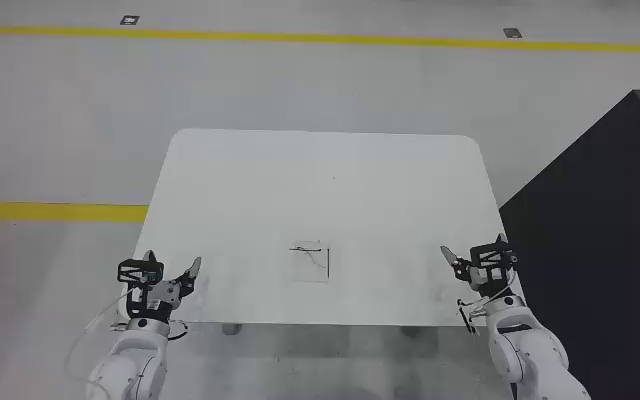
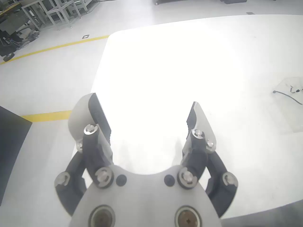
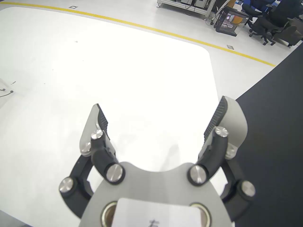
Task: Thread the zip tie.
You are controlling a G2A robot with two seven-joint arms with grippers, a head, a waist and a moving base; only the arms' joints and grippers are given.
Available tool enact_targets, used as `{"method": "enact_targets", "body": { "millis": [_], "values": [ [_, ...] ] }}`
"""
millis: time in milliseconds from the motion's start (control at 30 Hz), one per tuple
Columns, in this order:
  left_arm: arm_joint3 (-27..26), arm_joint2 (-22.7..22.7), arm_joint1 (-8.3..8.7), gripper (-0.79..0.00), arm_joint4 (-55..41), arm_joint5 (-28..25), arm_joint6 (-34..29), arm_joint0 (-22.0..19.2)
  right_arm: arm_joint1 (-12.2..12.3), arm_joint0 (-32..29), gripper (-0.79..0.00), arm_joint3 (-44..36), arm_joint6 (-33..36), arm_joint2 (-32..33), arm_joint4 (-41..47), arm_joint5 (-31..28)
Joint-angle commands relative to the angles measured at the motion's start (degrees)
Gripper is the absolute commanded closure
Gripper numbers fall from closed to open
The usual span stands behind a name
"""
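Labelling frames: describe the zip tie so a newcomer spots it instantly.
On the white table, midway across and toward the robot's edge, lies a faint clear square sheet. The zip tie is the thin black curved strand on it, dark against white all around.

Zip tie (image 1: 316,258) seemingly front-centre on table (image 1: 320,170)

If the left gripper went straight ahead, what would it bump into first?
Probably just the bare white table; the open left gripper points across it, and the thin black zip tie lies off to one side.
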Motion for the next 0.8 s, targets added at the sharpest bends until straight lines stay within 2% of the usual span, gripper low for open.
{"method": "enact_targets", "body": {
  "millis": [0, 400, 433, 500, 633, 767],
  "values": [
    [0.0, 0.0, 0.0, -0.667, 0.0, 0.0, 0.0, 0.0, 0.0, 0.0, -0.785, 0.0, 0.0, 0.0, 0.0, 0.0],
    [0.0, 0.0, 0.0, -0.664, 0.0, 0.0, 0.0, 0.0, 0.0, 0.0, -0.785, 0.0, 0.0, 0.0, 0.0, 0.0],
    [0.0, 0.0, 0.0, -0.785, 0.0, 0.0, 0.0, 0.0, 0.0, 0.0, -0.785, -0.1, -0.1, -0.1, -0.2, -0.2],
    [0.0, 0.0, 0.0, -0.785, 0.0, 0.0, 0.0, 0.0, 0.1, -0.2, -0.785, -0.9, -1.0, -0.2, -2.7, -1.5],
    [0.0, 0.0, 0.0, -0.785, 0.0, 0.0, 0.0, 0.0, 0.5, 0.8, -0.785, -4.9, 3.1, 0.8, 1.5, -10.4],
    [0.0, 0.0, 0.0, -0.785, 0.0, 0.0, 0.0, 0.0, 1.2, 4.1, -0.785, -8.0, 10.9, 1.0, 2.9, -21.2]
  ]
}}
